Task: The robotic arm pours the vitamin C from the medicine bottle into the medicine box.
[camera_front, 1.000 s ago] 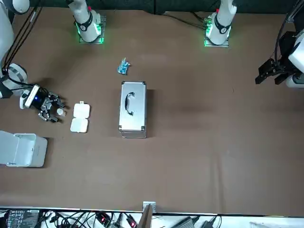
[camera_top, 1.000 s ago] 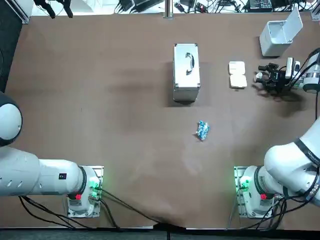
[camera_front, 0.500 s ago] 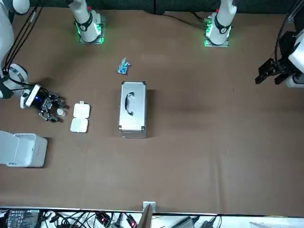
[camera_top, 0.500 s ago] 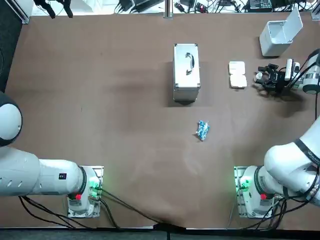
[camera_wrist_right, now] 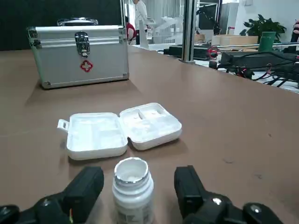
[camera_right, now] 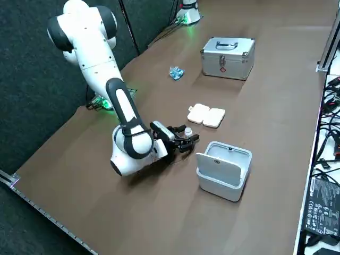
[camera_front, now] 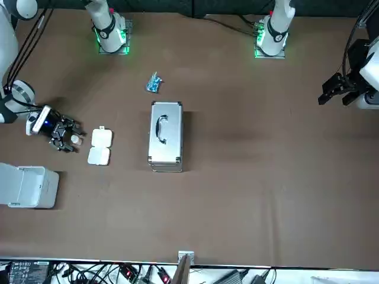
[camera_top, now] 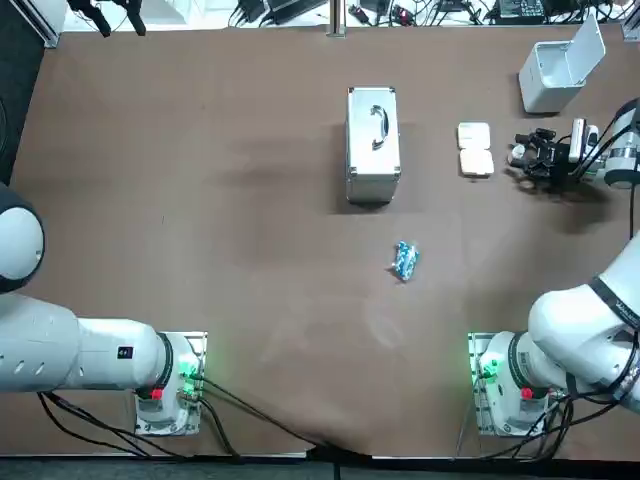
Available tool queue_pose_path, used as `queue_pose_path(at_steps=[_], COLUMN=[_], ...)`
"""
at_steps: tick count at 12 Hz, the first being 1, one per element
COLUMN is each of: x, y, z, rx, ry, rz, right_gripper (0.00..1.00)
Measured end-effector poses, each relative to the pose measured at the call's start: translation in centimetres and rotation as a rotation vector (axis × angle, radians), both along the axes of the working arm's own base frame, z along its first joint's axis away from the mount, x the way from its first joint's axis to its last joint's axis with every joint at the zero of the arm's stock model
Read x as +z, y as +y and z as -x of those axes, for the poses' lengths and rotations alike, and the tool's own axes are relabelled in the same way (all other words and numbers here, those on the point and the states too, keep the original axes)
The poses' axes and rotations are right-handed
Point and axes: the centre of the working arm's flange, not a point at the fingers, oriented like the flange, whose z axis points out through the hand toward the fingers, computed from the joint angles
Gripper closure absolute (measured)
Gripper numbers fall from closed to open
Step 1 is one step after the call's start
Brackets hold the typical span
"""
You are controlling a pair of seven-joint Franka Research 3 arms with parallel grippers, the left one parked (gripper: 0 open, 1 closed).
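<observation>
A small white medicine bottle [camera_wrist_right: 133,189] stands upright with its cap off on the brown table, also visible as the bottle [camera_top: 517,154]. My right gripper [camera_wrist_right: 138,183] is low at the table's right side, open, one finger on each side of the bottle with a gap on both sides. The white medicine box [camera_wrist_right: 121,130] lies open and flat just beyond the bottle, its compartments showing. From above, the medicine box [camera_top: 475,149] sits to the left of the gripper [camera_top: 528,155]. The side view shows the gripper [camera_right: 186,135] close to the box [camera_right: 206,115].
A silver first-aid case [camera_top: 373,143] stands mid-table beyond the medicine box. A blue packet [camera_top: 404,260] lies nearer the arm bases. A white bin with its lid open [camera_top: 556,70] sits at the far right corner, close behind the gripper.
The right gripper has shifted only very slightly around the bottle. The bottle, the box and everything else stay where they were.
</observation>
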Motion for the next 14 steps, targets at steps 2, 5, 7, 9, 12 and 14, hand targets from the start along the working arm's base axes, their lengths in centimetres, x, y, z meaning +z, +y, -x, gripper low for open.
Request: queue_pose_path(at_steps=[2,5,7,9,12,14], x=[0.06,0.08,0.06,0.05,-0.08,-0.63], y=[-0.08,-0.34,-0.43,-0.43,-0.4,-0.27], z=[-0.06,0.04,0.1,0.11,0.17,0.38], rx=[-0.001,-0.006,-0.008,-0.008,-0.008,-0.008], ry=[-0.001,-0.002,-0.001,-0.001,0.001,0.01], rz=[0.001,0.001,0.0,0.0,-0.002,-0.007], right_gripper=[0.07,0.13,0.18,0.22,0.27,0.32])
